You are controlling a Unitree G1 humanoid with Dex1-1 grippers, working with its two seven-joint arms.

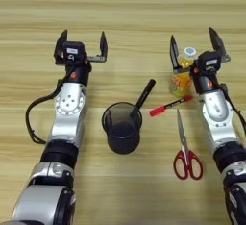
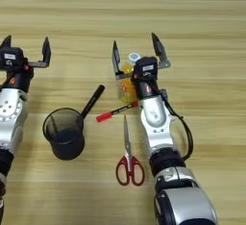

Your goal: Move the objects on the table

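My right gripper hangs with its two fingers spread wide, straddling the small orange-drink bottle, whose white cap shows between them; nothing is gripped yet. The bottle stands upright, just under and slightly left of the wrist, so I judge this arm far the nearer for a grab. A red pen lies slanted at its base, scissors beside the forearm. My left gripper, also open, idles well apart across the table.
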